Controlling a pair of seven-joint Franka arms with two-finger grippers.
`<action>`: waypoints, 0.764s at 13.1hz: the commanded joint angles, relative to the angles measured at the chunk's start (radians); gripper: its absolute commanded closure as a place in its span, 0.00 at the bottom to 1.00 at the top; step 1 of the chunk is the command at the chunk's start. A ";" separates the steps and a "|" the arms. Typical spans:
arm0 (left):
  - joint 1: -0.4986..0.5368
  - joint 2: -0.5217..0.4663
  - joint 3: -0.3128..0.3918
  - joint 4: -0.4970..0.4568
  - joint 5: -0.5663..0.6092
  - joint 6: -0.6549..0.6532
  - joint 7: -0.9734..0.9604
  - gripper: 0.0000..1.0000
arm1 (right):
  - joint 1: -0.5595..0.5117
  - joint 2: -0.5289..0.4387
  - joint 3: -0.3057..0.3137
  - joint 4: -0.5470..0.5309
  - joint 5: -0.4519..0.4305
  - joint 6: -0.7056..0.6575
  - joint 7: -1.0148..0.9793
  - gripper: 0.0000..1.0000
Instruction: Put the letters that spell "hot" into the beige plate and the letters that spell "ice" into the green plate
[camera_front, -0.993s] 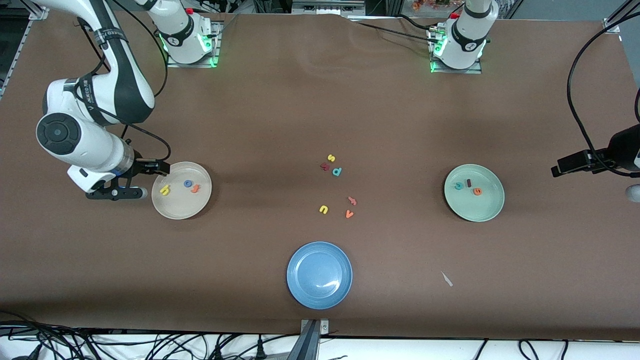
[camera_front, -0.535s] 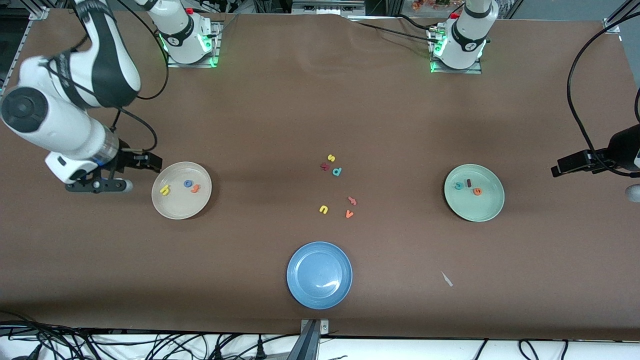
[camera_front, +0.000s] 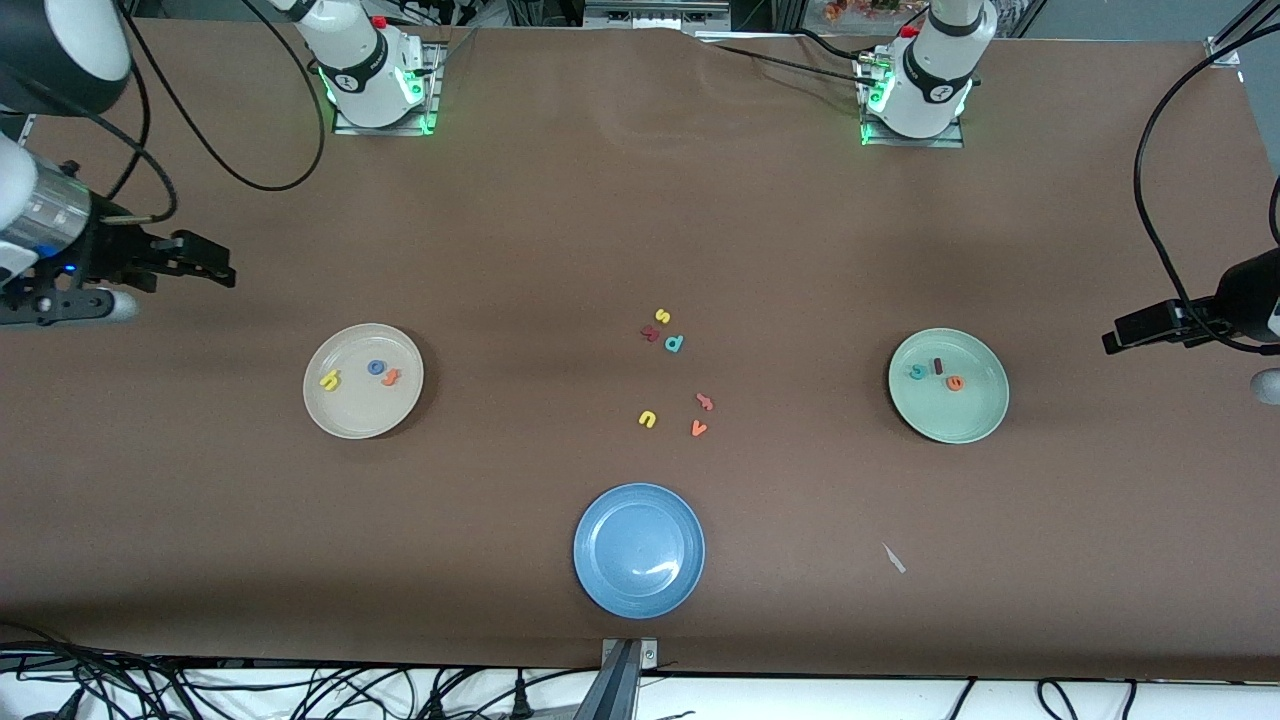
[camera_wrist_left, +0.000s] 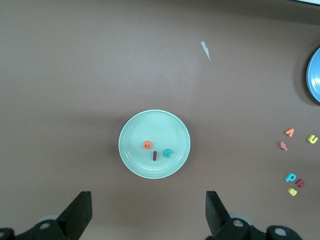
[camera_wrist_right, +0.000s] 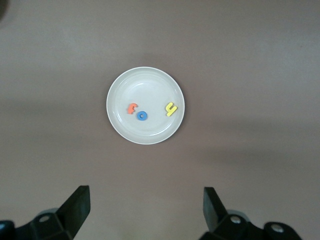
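Note:
The beige plate (camera_front: 350, 415) holds the yellow h (camera_front: 330, 379), the blue o (camera_front: 376, 367) and the orange t (camera_front: 391, 377). On the green plate (camera_front: 950, 420) lie the teal c (camera_front: 918, 372), the dark red i (camera_front: 938, 366) and the orange e (camera_front: 956, 382). My right gripper (camera_front: 62, 305) hangs open and empty over bare table, off the beige plate (camera_wrist_right: 120, 85) toward the right arm's end. My left gripper (camera_wrist_left: 148, 215) is open and empty over bare table beside the green plate (camera_wrist_left: 131, 125), at the left arm's end.
A blue plate (camera_front: 600, 520) sits near the front edge. Loose letters lie mid-table: yellow s (camera_front: 662, 316), teal p (camera_front: 675, 344), yellow u (camera_front: 647, 419), orange v (camera_front: 699, 428) and two reddish ones. A white scrap (camera_front: 893, 558) lies nearer the front camera than the green plate.
My right arm has drawn back from the beige plate's rim toward its end of the table, gripper still open. The left arm has not moved.

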 joint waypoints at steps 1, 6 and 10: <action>-0.003 -0.023 0.000 -0.025 0.021 0.013 0.022 0.00 | 0.065 0.013 -0.047 0.042 0.021 -0.037 -0.002 0.00; -0.003 -0.023 0.000 -0.025 0.021 0.013 0.022 0.00 | 0.070 0.008 -0.038 0.053 0.020 -0.099 0.007 0.00; -0.003 -0.023 0.000 -0.025 0.021 0.013 0.022 0.00 | 0.070 0.007 -0.043 0.056 0.005 -0.119 0.001 0.00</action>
